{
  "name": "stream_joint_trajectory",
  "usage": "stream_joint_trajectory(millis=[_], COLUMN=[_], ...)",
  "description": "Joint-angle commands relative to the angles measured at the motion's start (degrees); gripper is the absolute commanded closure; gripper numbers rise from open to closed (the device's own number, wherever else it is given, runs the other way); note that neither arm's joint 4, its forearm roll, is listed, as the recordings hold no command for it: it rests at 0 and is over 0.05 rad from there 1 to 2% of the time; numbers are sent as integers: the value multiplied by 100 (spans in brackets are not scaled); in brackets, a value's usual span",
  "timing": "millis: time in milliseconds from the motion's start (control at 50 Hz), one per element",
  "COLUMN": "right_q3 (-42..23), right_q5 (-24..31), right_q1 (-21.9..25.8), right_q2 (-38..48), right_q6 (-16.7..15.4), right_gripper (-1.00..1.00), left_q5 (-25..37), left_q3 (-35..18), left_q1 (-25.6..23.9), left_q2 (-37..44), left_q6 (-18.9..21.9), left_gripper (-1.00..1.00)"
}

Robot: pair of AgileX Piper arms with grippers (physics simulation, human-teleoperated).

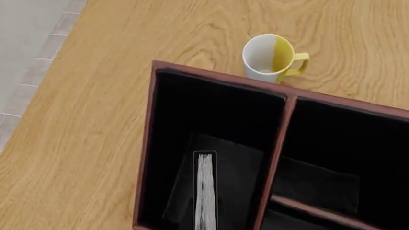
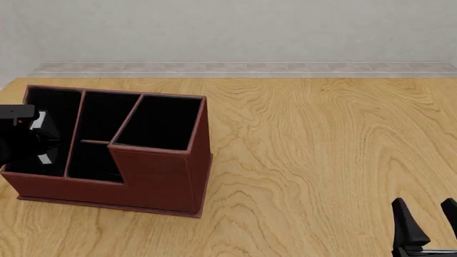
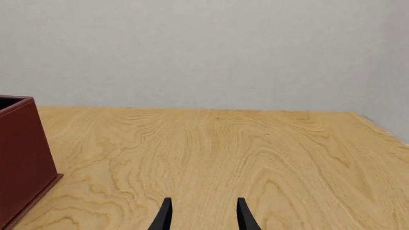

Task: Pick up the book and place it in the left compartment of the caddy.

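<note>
Front view, wood-grain table, grey wall

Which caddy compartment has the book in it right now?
The left compartment, the long end slot; the book stands on edge inside. The other three look empty.

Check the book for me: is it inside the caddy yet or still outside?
Inside. The book stands on edge, white pages showing, within the left compartment of the caddy. Whether the left gripper holds it: cannot tell.
</note>
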Motion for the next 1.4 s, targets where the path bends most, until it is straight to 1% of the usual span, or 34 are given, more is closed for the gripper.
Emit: stream_joint_trajectory(millis=[20,160,700,1400], right_q3=[1,2,0,0], right_q5=[4,1,5,-7], right_q1=[6,2,3,-7], right_q2=[4,0,-5,-9], right_q6=[-7,-8,-36,-21], right_gripper=[-100,-100,-100,-100], left_q5=[-95,-95,-347,-790], left_q3=[-134,-170,39,248], left_q1=[123,149,107,185], left_q2=[202,293,363,649], left_q6=[140,86,-85,-47], left_gripper=[100,100,100,100])
